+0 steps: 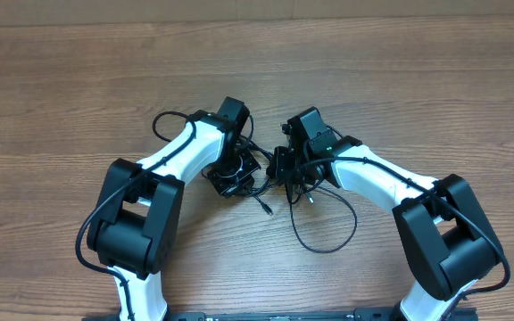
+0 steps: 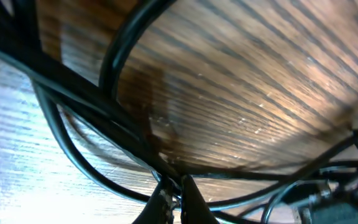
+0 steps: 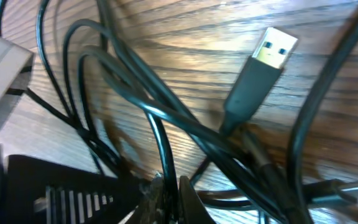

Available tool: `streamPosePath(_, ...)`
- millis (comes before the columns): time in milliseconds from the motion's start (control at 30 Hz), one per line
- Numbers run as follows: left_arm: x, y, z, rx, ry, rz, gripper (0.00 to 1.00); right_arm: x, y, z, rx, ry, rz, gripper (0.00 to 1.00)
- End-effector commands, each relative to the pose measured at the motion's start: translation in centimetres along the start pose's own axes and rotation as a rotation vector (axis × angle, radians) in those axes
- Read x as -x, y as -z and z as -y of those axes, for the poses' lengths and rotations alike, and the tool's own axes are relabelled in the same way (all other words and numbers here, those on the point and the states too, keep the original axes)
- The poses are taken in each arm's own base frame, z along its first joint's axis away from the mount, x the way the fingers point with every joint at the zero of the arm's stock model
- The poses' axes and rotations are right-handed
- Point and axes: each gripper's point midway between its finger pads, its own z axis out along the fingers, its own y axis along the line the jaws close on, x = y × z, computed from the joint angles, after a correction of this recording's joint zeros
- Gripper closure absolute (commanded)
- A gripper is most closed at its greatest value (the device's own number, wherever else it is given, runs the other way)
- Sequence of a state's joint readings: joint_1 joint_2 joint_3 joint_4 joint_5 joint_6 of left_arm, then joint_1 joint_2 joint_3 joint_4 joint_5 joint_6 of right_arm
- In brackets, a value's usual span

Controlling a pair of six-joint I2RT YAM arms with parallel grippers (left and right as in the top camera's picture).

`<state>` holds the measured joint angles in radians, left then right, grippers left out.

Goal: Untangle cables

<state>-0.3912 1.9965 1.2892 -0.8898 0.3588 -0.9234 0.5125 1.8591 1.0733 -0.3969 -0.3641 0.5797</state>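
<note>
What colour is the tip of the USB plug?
Silver, on the USB plug; best in the right wrist view.

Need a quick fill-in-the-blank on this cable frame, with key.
1. The table is ___-grained.
2. The silver-tipped plug in the right wrist view is a ___ connector.
3. The left gripper and right gripper both have jaws ___.
4. The widest loose loop of the cables lies on the robot's ___ side.
Missing: wood; USB; shut; right.
</note>
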Motion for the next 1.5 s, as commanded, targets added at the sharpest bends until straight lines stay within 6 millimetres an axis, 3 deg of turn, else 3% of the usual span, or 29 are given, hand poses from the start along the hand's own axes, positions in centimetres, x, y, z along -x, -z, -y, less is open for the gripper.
streamPosePath(0,0.6,1.9,0.5,-0.056,-0.137,0.003,0.96,0.4,-0.1,1.2,-0.055,0.0,0.03,0.96)
streamPosePath(233,1.0,6.1,0.7,-0.11,-0.172,0.059,0.96,0.6,-0.1,1.4,-0.07,-0.003,0.041,0.96)
streamPosePath(667,1.3,11.7,1.2,-0.306,-0.194,0.092,0.96,0.5,-0.1,2.0,-0.097,-0.009,0.042,0.96)
streamPosePath(767,2.5,12.6,-0.3,-0.337,-0.153,0.079,0.96,0.5,-0.1,2.0,-0.098,-0.009,0.042,0.96)
streamPosePath(1000,3.7,12.9,-2.8,-0.288,-0.082,0.095,0.96,0.5,-0.1,2.0,-0.097,-0.009,0.041,0.96)
streamPosePath(1267,3.8,11.7,-5.3,-0.101,-0.052,0.139,0.94,0.5,-0.1,2.0,-0.097,-0.009,0.041,0.96)
streamPosePath(1333,3.9,11.4,-6.0,-0.036,-0.025,0.16,0.87,0.5,-0.1,2.0,-0.097,-0.009,0.041,0.96)
streamPosePath(1400,3.8,11.0,-6.3,0.01,-0.01,0.174,0.72,0.5,-0.1,2.0,-0.097,-0.009,0.041,0.96)
streamPosePath(1467,3.4,10.6,-6.0,0.021,-0.022,0.172,0.66,0.5,-0.1,2.0,-0.097,-0.009,0.041,0.96)
